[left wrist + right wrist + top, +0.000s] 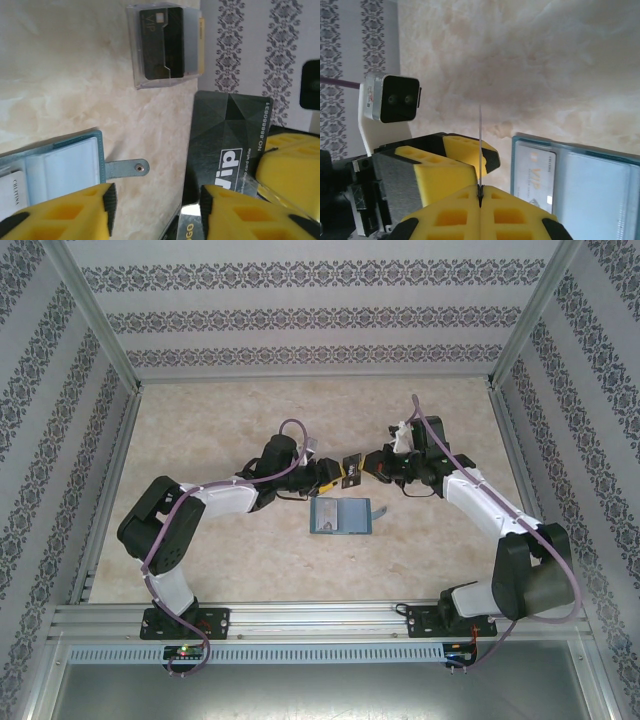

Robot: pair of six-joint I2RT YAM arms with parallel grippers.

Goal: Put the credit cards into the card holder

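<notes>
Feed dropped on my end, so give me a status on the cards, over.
Right gripper shut on dark card. Left gripper open next to it. Card holder lies open, whitish card pocketed. Clear box of cards stands apart.

1. We see the bench (60, 65) as smooth, marble-patterned and faintly shiny.
2. The dark credit card (227, 135) looks like glossy plastic.
3. The card holder (100, 145) has a matt, leather-like teal cover, pale plastic pockets and a shiny metal snap (141, 168).
4. The box (134, 50) at upper centre is clear plastic.
5. The left fingers (65, 215) look matt yellow; foam or plastic, we cannot tell.
</notes>
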